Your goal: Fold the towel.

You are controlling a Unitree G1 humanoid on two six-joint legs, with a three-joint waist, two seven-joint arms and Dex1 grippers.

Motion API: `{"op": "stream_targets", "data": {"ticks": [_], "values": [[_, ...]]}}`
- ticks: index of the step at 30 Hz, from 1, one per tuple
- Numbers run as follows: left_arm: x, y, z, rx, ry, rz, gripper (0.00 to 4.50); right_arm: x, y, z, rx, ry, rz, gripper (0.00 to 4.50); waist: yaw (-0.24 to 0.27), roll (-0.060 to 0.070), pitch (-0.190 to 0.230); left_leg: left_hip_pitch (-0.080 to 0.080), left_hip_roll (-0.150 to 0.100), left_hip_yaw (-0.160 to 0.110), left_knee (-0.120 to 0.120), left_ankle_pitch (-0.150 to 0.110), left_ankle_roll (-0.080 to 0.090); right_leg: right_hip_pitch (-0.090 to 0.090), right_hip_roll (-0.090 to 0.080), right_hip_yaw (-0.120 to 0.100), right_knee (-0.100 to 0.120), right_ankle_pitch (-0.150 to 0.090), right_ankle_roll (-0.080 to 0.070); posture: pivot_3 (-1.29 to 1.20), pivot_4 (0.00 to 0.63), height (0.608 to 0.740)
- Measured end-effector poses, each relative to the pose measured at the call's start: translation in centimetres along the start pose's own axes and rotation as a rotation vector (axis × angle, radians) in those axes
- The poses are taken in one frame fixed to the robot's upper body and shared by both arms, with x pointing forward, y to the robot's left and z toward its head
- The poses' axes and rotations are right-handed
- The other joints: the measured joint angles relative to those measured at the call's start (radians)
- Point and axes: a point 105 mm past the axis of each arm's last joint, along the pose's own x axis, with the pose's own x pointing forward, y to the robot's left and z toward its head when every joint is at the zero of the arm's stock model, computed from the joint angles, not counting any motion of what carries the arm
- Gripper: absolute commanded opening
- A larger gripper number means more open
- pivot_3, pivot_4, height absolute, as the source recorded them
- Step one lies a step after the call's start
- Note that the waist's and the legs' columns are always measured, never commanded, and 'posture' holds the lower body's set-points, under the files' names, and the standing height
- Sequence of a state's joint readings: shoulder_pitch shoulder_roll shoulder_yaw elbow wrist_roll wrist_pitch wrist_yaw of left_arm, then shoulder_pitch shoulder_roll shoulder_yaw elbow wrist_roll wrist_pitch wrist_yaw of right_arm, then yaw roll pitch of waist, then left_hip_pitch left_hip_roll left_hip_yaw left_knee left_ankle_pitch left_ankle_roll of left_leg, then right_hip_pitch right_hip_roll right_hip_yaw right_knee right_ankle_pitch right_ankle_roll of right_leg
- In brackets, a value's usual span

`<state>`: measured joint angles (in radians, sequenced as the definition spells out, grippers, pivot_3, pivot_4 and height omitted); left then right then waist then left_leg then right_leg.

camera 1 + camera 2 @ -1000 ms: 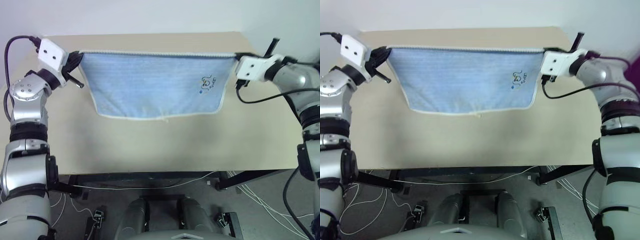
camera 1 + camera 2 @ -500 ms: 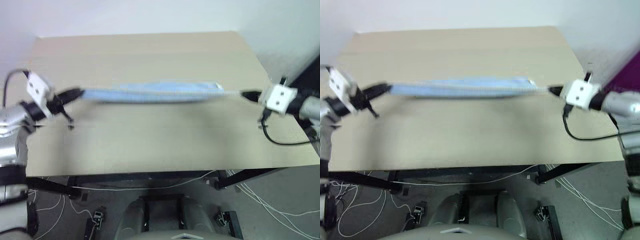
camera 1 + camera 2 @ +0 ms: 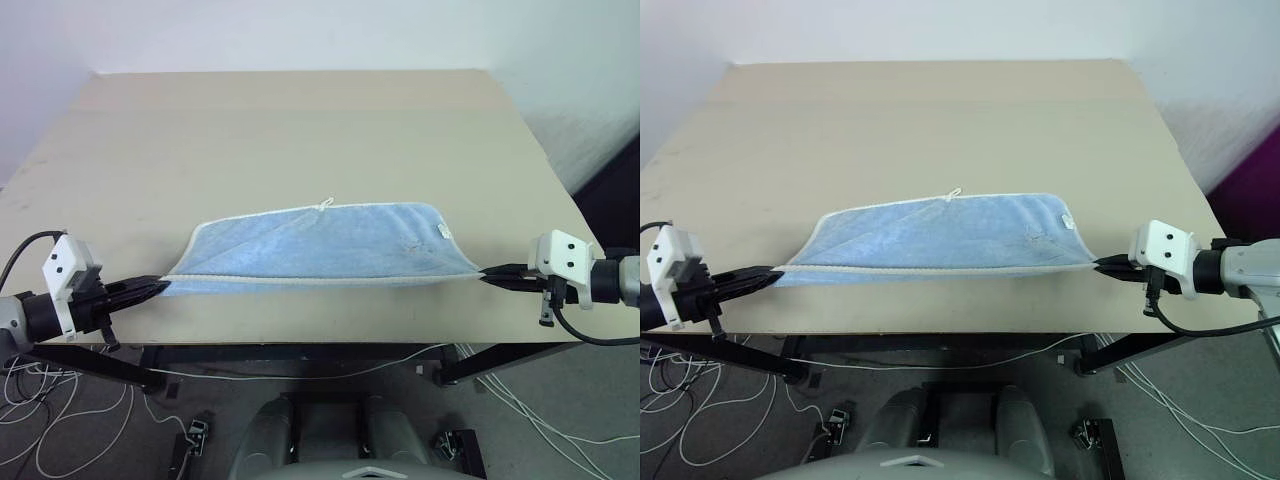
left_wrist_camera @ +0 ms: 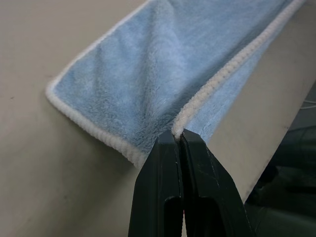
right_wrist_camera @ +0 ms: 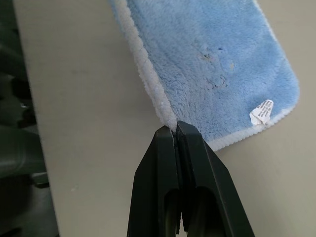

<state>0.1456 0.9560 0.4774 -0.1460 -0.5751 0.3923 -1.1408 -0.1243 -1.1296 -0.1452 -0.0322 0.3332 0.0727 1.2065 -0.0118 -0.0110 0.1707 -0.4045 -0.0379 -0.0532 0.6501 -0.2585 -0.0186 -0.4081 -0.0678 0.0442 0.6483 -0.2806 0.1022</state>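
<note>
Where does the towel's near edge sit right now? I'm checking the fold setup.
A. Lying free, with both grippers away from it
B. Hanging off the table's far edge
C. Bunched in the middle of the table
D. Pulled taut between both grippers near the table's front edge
D: the towel has its near white-piped edge stretched between the left gripper and right gripper, each shut on a corner, near the table's front edge.

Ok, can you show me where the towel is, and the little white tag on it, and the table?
towel (image 3: 320, 240), left eye view, middle of the blue cloth.
white tag (image 5: 261, 111), right wrist view, on the tag.
table (image 3: 300, 130), left eye view, bare top.
</note>
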Motion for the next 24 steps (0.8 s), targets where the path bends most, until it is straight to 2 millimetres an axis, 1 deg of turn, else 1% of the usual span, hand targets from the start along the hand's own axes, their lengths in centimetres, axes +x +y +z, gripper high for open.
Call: {"op": "stream_targets", "data": {"ticks": [1,4,5,7,9,12,13,14,17,20,24], "values": [[0.0,0.3,0.2,0.011,-0.002,0.017,0.0,0.1,-0.5,0.4,-0.016,-0.007,-0.011,0.02,-0.001,0.0,0.0,0.0,0.0,0.0,0.0,0.0,0.0,0.0,0.0,0.0,0.0,0.0,0.0,0.0,0.15,0.74],[0.6,2.0,1.1,0.081,-0.019,0.098,0.0,0.7,-2.2,1.1,-0.068,-0.017,-0.055,0.02,0.0,0.0,0.0,0.001,0.0,0.0,-0.001,0.0,0.0,0.0,0.0,-0.001,-0.001,0.0,0.0,0.0,0.15,0.74],[1.1,3.1,1.3,0.102,-0.029,0.139,0.0,1.2,-3.1,1.1,-0.08,-0.024,-0.081,0.02,0.0,0.0,0.0,0.001,0.0,0.0,-0.001,0.0,0.0,0.001,0.0,-0.001,-0.001,0.0,0.0,0.0,0.15,0.74],[2.1,4.4,1.1,0.129,-0.023,0.192,0.0,2.3,-4.1,1.0,-0.098,-0.028,-0.104,0.02,-0.001,0.0,0.0,0.001,-0.001,0.0,-0.001,0.0,0.0,0.0,0.001,-0.001,0.0,0.0,0.0,0.0,0.15,0.74],[3.0,5.3,0.7,0.137,-0.021,0.216,0.0,2.9,-5.0,0.8,-0.106,-0.028,-0.127,0.02,-0.001,0.0,0.0,-0.001,-0.001,0.001,-0.001,0.0,0.0,-0.002,0.002,-0.001,0.0,0.0,0.0,0.0,0.15,0.74],[5.3,6.9,0.6,0.148,-0.04,0.254,0.0,4.1,-7.3,0.7,-0.127,-0.031,-0.195,0.02,-0.001,0.0,0.0,-0.002,-0.001,0.001,0.0,0.0,0.0,-0.003,0.003,-0.002,0.001,0.0,0.0,0.0,0.15,0.74],[5.7,7.2,0.6,0.157,-0.036,0.26,0.0,4.3,-7.8,0.7,-0.14,-0.024,-0.208,0.02,-0.001,0.0,0.0,-0.003,-0.001,0.001,0.0,0.0,0.0,-0.004,0.003,-0.002,0.001,0.0,0.0,0.0,0.15,0.74],[6.3,7.8,0.6,0.157,-0.04,0.275,0.0,4.5,-8.6,0.7,-0.144,-0.021,-0.237,0.02,-0.002,0.0,0.0,-0.003,-0.001,0.001,0.0,0.0,0.0,-0.004,0.003,-0.001,0.001,0.0,0.0,0.0,0.15,0.74],[7.6,8.8,0.7,0.164,-0.047,0.298,0.0,5.4,-10.0,0.5,-0.151,-0.011,-0.285,0.02,-0.004,-0.001,0.0,-0.003,-0.001,0.001,0.0,0.0,-0.001,-0.005,0.003,-0.001,0.001,0.0,0.0,0.0,0.15,0.74],[8.9,9.5,0.6,0.172,-0.042,0.315,0.0,6.4,-10.9,-0.2,-0.146,0.019,-0.313,0.02,-0.005,0.0,0.0,-0.004,-0.001,0.002,0.0,0.001,-0.001,-0.006,0.004,-0.001,0.002,0.0,0.0,0.0,0.15,0.74],[9.9,9.8,-0.4,0.172,-0.004,0.316,0.0,7.3,-11.5,-0.5,-0.155,0.039,-0.335,0.02,-0.007,0.0,0.0,-0.004,-0.001,0.002,0.0,0.001,-0.001,-0.006,0.004,-0.001,0.002,0.0,0.0,0.0,0.15,0.74]]}}
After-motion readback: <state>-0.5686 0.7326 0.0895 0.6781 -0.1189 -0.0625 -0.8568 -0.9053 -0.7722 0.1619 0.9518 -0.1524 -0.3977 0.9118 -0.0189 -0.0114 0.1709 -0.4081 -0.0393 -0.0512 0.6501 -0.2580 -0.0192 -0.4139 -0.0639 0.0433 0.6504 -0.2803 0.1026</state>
